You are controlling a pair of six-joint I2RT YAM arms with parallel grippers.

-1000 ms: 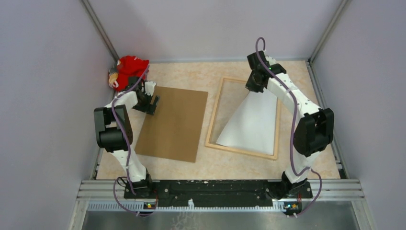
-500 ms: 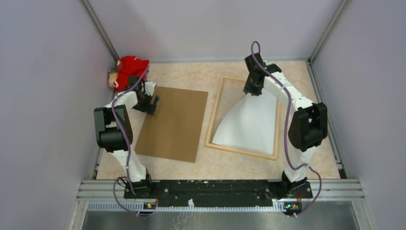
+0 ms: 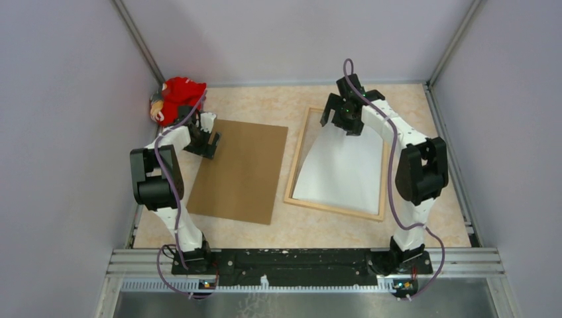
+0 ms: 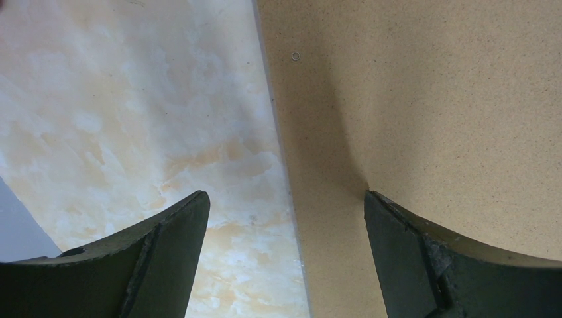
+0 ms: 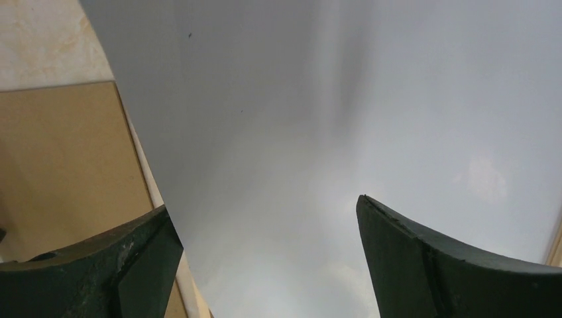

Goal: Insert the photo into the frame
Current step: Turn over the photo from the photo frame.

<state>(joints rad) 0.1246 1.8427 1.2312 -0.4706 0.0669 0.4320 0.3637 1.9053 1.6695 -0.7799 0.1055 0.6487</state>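
Observation:
The photo (image 3: 341, 169) lies whitish back up inside the light wooden frame (image 3: 335, 208) on the right half of the table. Its left edge bows in a curve near the frame's left rail. My right gripper (image 3: 344, 119) hovers open above the photo's far edge. In the right wrist view the jaws (image 5: 265, 212) stand wide apart with nothing between them. The grey-white photo back (image 5: 331, 119) and a piece of frame rail (image 5: 66, 159) lie below. My left gripper (image 3: 207, 142) is open and empty over the far left edge of the brown backing board (image 3: 242, 169).
In the left wrist view the board's edge (image 4: 431, 99) runs between my left jaws (image 4: 285, 205), with marbled tabletop (image 4: 132, 99) to its left. A red cloth object (image 3: 179, 96) sits in the far left corner. Walls close in the table on three sides.
My right gripper has opened and let go of the photo's far edge. The photo has sunk lower and wider into the frame. The right gripper has shifted slightly left. The left arm has not moved.

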